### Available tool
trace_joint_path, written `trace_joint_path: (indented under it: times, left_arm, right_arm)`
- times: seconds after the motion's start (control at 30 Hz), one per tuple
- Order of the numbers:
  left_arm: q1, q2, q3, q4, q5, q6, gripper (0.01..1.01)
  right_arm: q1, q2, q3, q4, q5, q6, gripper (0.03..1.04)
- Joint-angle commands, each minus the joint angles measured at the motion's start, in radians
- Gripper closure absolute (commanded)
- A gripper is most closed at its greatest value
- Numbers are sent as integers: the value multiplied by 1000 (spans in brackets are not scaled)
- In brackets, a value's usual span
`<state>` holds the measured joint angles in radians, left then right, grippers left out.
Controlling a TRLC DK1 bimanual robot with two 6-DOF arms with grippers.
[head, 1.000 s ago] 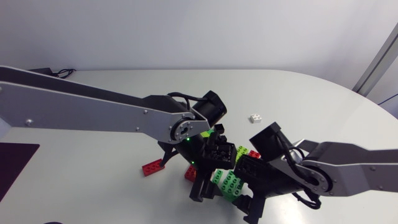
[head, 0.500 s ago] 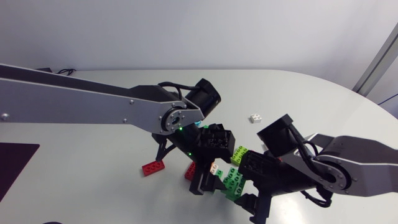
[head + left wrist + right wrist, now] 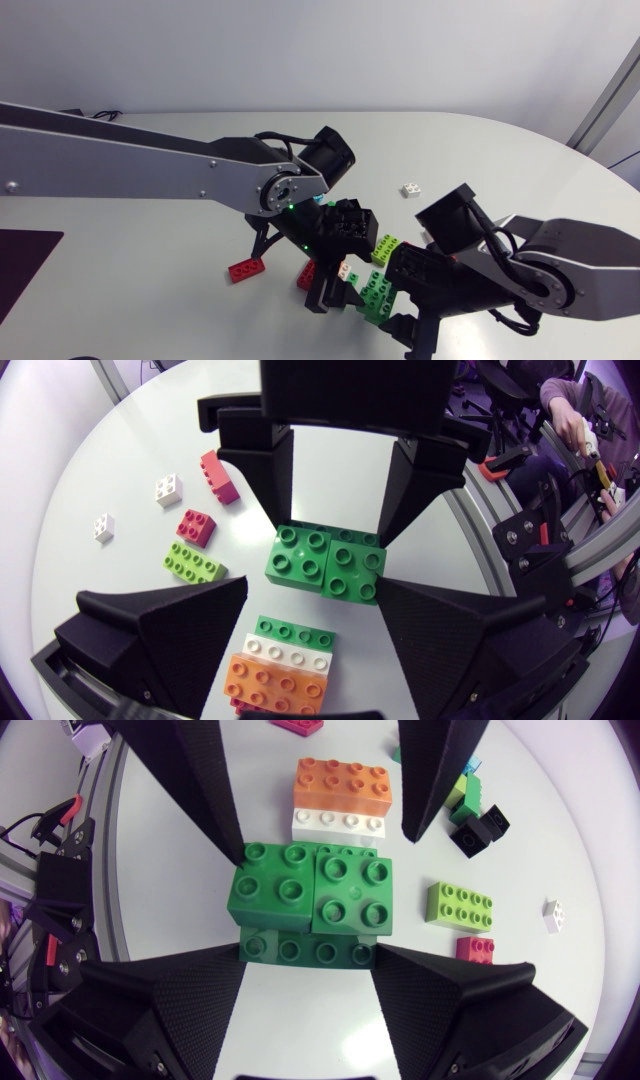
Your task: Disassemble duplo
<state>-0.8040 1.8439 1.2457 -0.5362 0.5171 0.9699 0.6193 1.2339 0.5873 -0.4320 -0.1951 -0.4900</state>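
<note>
R gripper (image 3: 308, 952): closed on green stack (image 3: 310, 885), fingers (image 3: 180, 1000) pressed on both ends of its base brick. L gripper (image 3: 315, 588) at same stack from opp. side; grip can't be told. Stack sits betw. the two grippers, mid table (image 3: 150, 290). Orange-white-green block (image 3: 340, 795) just beyond.

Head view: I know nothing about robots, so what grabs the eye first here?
The left gripper and the right gripper meet around a clump of green blocks mid-table. Beside it is an orange and white stack, with a red block and a small white block loose farther off.
</note>
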Motion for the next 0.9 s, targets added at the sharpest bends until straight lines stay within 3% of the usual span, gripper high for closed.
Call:
trace_joint_path:
  times: [0.0, 0.43, 0.87]
  left_arm:
    - [6, 34, 0, 25, 4, -14, 146]
    - [6, 51, -52, 67, -23, -7, 146]
    - [28, -11, -8, 65, -15, -45, 143]
  right_arm:
    - [17, -24, 6, -27, 5, 8, 634]
    - [13, -56, 17, -74, 20, -9, 634]
    - [-81, -34, -44, -51, 43, -94, 634]
